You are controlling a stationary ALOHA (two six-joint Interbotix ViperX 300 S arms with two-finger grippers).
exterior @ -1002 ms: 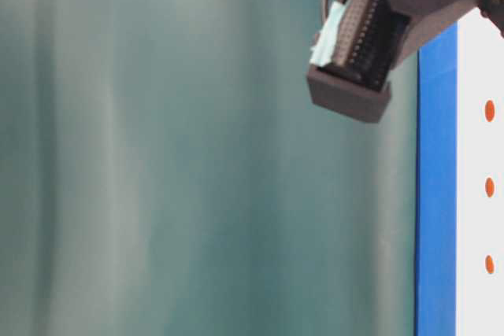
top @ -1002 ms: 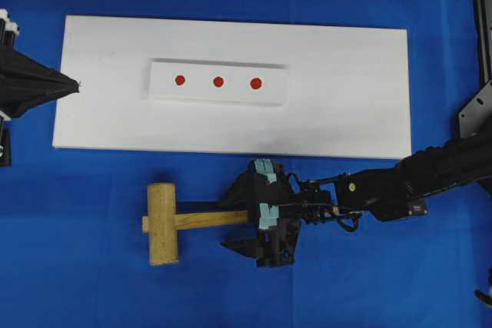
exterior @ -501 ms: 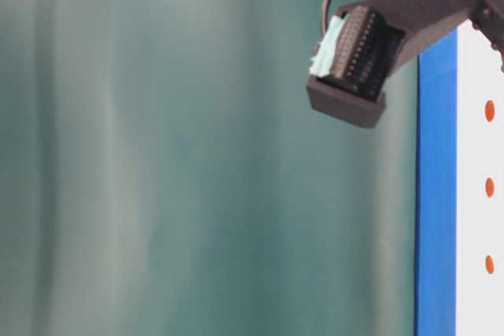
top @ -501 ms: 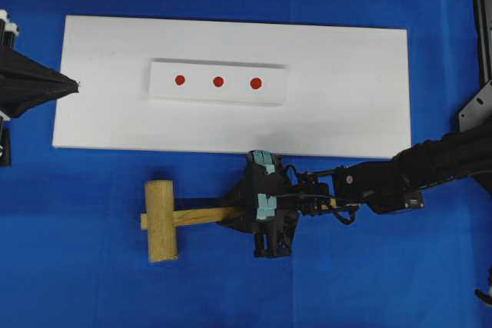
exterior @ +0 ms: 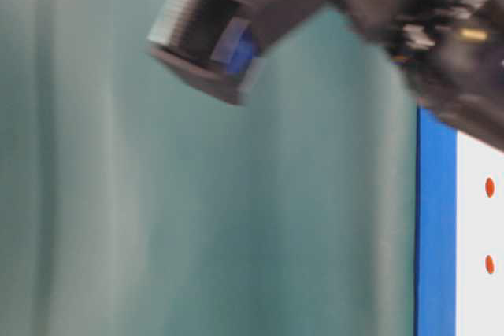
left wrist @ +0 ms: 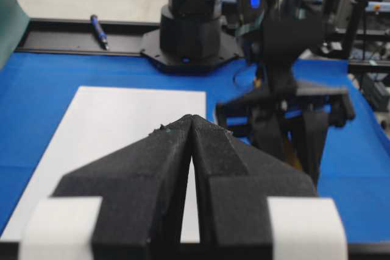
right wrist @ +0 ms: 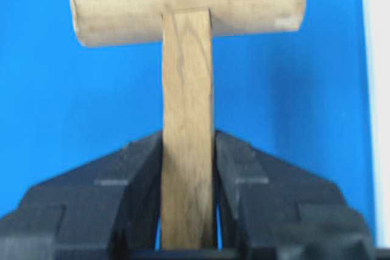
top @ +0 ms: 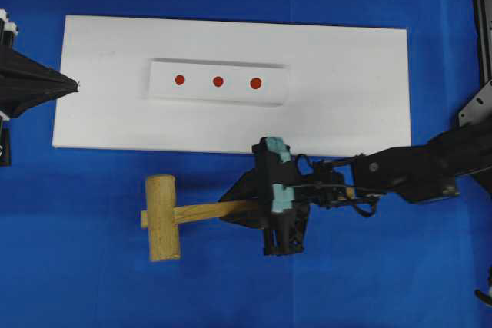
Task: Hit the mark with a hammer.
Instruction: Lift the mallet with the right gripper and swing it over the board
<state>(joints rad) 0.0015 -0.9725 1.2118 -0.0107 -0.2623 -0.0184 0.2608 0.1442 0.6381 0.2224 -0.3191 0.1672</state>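
Right hand (top: 257, 209) reaches in low from the right, clamped on the hammer (top: 163, 217) handle; left hand (left wrist: 191, 126) pinched closed

No text, label, brand or number could be read in any view. The only signs were three plain red dots (top: 217, 81) in a row on the small raised white strip (top: 157, 82) that lay on the white board (top: 346, 90); two of them showed again at the right edge of the table-level view. Pale tape patches on the gripper fingers carried no writing. A blue light glowed on equipment in the left wrist view, with no legible marking.
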